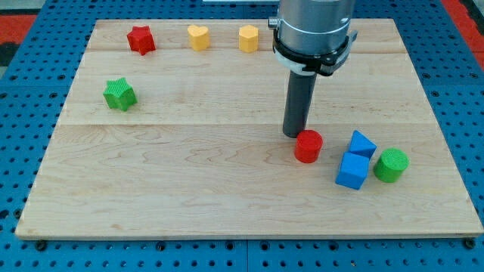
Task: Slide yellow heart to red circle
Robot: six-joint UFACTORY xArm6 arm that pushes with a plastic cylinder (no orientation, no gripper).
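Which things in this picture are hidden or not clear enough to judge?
- Camera view: the arm above its grey collar is cut off by the top edge.
- Whether my tip touches the red circle block: too close to tell.
- Exact shape of the second yellow block, right of the yellow heart block: too small.

On the pale wooden bench [189, 174] you see a light maple colour with fine brown grain lines running across it. Around it you see a blue surface [30, 91] with a regular pattern of small dark holes. At the view's top you have a red star [141, 39], a yellow heart [198, 37] and a yellow-orange hexagon block [249, 38]. Further down on the view's left stands a green star [119, 94]. At the view's right you see a red circle [308, 146], two blue blocks [361, 143] [352, 170] and a green cylinder [391, 165]. The rod is dark grey down to my tip [293, 134], and the arm body [314, 26] above it is lighter grey with a black ring.
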